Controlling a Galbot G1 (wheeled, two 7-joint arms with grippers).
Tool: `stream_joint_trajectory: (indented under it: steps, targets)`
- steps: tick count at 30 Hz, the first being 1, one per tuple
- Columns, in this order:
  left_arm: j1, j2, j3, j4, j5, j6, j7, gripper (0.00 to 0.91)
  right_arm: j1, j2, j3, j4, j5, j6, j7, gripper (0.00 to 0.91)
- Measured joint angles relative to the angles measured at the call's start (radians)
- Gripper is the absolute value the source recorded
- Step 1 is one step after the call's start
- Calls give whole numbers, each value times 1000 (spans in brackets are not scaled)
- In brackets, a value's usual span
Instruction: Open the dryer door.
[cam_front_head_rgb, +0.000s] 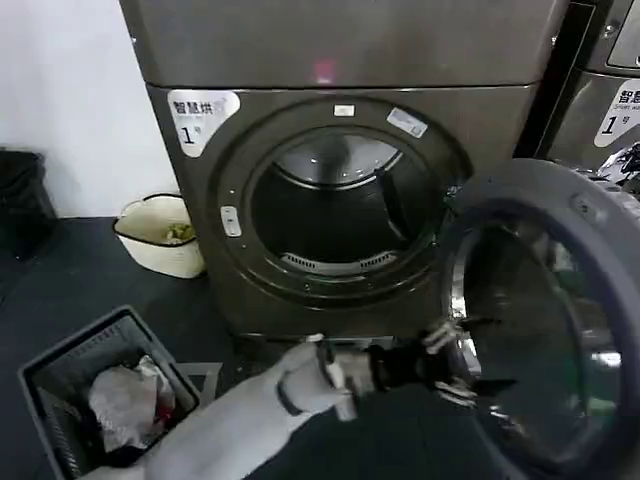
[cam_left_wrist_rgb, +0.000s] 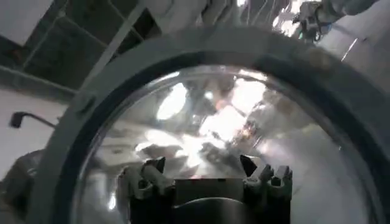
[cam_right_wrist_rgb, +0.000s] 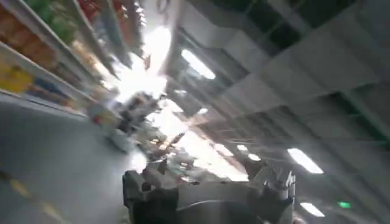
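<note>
The dryer (cam_front_head_rgb: 340, 190) fills the frame's centre, drum exposed. The door (cam_front_head_rgb: 560, 300) hangs swung out at lower right, grey inner face showing. Lower left sits a grey basket (cam_front_head_rgb: 60, 380), a cream tub (cam_front_head_rgb: 150, 235) behind it. The left claw (cam_front_head_rgb: 478, 362) spreads wide at the door's rim; its wrist view shows the domed glass (cam_left_wrist_rgb: 213, 134) close up. The right claw (cam_right_wrist_rgb: 207, 182) points at ceiling lights, fingers apart.

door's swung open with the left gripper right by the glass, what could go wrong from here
1. The left gripper, fingers open, sits right at the domed glass on the dryer door's grey inner face; pressing on could scrape the glass or make the fingers slip.
2. The door has swung right, close to the neighbouring machine; a harder push might knock it against that.
3. The grey basket sits on the floor beside the left arm; pulling back low could clip it.
</note>
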Motion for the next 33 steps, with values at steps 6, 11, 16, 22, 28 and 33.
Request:
stream_joint_trajectory:
  steps: [6,11,16,22,28,33]
  targets:
    - [-35,-113,54,81,13,-20,-3,907,6,2,28,17,-15,-40,18,907]
    - [-62,-201,80,160,24,-27,-6,907,4,2,51,4,-24,-25,14,907]
    - [-87,-288,100,249,49,-26,-9,907,11,2,64,0,-22,-24,-2,907]
    - [-104,-299,123,357,89,-28,-19,907,14,2,67,4,-46,-65,15,907]
    - [-110,-298,151,415,69,47,-32,907,16,2,77,2,-63,-84,25,907]
    - [-89,-299,161,424,76,53,-25,907,16,2,66,6,-64,-76,26,907]
